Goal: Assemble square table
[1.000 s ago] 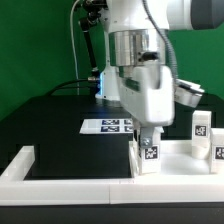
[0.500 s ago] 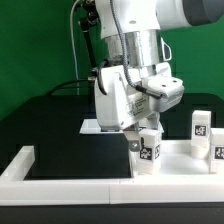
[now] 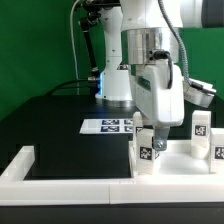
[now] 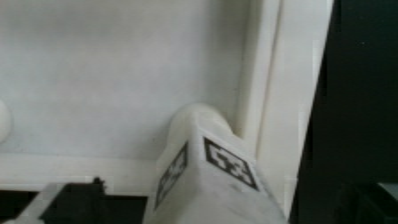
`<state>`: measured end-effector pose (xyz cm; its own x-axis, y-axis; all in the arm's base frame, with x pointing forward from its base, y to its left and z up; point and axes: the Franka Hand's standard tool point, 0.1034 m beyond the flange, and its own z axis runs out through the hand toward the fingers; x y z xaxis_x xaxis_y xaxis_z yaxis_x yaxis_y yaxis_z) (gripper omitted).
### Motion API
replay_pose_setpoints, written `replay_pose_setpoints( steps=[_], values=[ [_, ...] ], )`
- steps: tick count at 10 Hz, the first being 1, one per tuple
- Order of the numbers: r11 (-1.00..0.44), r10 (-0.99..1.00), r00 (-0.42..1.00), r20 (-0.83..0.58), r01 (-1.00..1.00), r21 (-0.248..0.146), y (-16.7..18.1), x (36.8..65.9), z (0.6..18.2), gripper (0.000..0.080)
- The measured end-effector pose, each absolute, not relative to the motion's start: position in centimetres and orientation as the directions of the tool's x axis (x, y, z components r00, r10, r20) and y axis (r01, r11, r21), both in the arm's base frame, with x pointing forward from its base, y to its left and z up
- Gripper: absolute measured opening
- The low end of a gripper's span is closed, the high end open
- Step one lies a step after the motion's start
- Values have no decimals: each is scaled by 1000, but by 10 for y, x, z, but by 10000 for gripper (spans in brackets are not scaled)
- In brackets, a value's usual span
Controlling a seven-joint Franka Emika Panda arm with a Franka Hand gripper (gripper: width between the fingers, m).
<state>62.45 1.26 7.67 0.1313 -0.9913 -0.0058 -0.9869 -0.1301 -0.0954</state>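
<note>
The white square tabletop (image 3: 178,160) lies at the exterior view's right. A white block leg (image 3: 150,155) with black-and-white tags stands upright on the tabletop corner toward the exterior view's left. My gripper (image 3: 149,137) reaches down from above and is open around this leg. In the wrist view the leg (image 4: 214,165) fills the space between my dark fingers (image 4: 71,203), over the tabletop (image 4: 107,80). Two more legs (image 3: 201,125) (image 3: 220,150) stand at the far right. The corner socket under the leg between my fingers is hidden.
The marker board (image 3: 108,125) lies on the black table behind the tabletop. A long white border rail (image 3: 70,182) runs along the front, with a short arm (image 3: 20,160) at the exterior view's left. A green backdrop stands behind.
My wrist has turned about its vertical axis, one way and then back, while staying over the leg. The leg stays upright on the same corner.
</note>
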Motion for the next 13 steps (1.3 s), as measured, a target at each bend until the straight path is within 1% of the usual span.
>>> replay_pose_setpoints(
  steps=[2, 3, 4, 5, 6, 7, 8, 9, 12, 13],
  values=[
    [-288, -958, 288, 15, -953, -97, 11, 625, 77, 649],
    [-494, -870, 490, 59, -864, -103, 8, 627, 77, 649],
    [-625, -780, 620, 82, -776, -86, 9, 627, 76, 649],
    [-663, -749, 657, 88, -745, -77, 9, 627, 76, 649],
    [-662, -750, 656, 88, -746, -77, 8, 627, 76, 516],
    [-650, -760, 644, 87, -756, -79, 8, 627, 76, 516],
    [-625, -781, 619, 83, -777, -82, 8, 627, 75, 378],
    [-575, -818, 570, 76, -814, -82, 7, 625, 75, 290],
    [-371, -929, 368, 51, -924, -96, 5, 625, 74, 290],
    [-217, -976, 216, 19, -971, -97, 4, 624, 75, 290]
  ],
)
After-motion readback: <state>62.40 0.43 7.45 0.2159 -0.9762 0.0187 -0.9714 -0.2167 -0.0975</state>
